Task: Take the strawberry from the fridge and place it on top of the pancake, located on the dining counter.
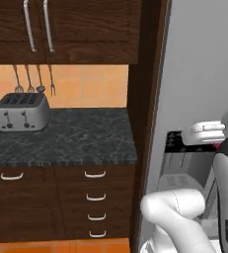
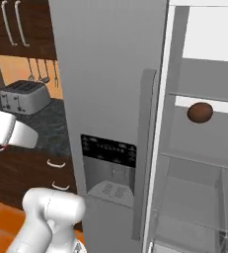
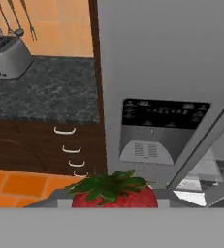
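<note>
and the jaws are closed in on the strawberry (image 3: 114, 193), partway shut with the berry filling the gap between them. the fingertips themselves are hidden behind the fruit in the hand view, so the exact contact spots can't be told. the berry sits right at the bottom of that view, outside the fridge (image 2: 110, 74) and in front of its closed left door.

its leafy green crown faces toward the camera and up. the red body runs away beneath the leaves, so its long axis looks to lie roughly along the fingers, tip pointing outward. hard to be sure, as most of the body is cut off.

beyond it, the black dispenser panel (image 3: 162, 116) on the door, with the long handle (image 3: 205, 140) slanting across. the right door stands open, glass shelves showing, a brown round object (image 2: 200, 112) left on one. off to the side, a toaster (image 1: 22, 112) on the dark-topped wall counter (image 1: 76, 138).

the step now looks like the carry to the pancake. my read: hold the squeeze steady, don't crush a soft berry, swing well clear of the door and handle, and keep the wrist level so nothing slips.
</note>
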Available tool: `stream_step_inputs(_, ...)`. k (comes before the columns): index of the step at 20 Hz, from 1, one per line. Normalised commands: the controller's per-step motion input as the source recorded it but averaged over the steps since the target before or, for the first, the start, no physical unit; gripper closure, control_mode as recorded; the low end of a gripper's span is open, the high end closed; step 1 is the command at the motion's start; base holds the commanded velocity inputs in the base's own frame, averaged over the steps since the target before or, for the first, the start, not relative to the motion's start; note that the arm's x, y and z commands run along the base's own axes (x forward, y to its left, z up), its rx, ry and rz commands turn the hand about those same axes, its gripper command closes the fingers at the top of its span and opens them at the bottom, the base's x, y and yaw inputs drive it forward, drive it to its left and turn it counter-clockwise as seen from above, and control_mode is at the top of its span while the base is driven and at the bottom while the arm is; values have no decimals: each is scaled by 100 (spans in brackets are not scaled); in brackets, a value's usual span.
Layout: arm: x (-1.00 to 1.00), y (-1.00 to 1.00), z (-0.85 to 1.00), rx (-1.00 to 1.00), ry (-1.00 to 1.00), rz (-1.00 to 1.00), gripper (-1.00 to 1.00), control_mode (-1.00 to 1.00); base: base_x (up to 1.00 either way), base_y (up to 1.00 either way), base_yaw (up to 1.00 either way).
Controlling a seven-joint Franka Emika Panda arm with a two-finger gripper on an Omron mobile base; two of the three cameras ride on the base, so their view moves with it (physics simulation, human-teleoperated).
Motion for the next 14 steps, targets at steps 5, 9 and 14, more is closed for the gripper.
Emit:
stream_step_inputs(5, 0, 0, 0, 0, 0, 0, 100, 100, -9, 100, 65)
stream_step_inputs(9, 0, 0, 0, 0, 0, 0, 100, 100, 0, 93, 77)
stream_step_inputs(14, 0, 0, 0, 0, 0, 0, 100, 100, 0, 79, 79)
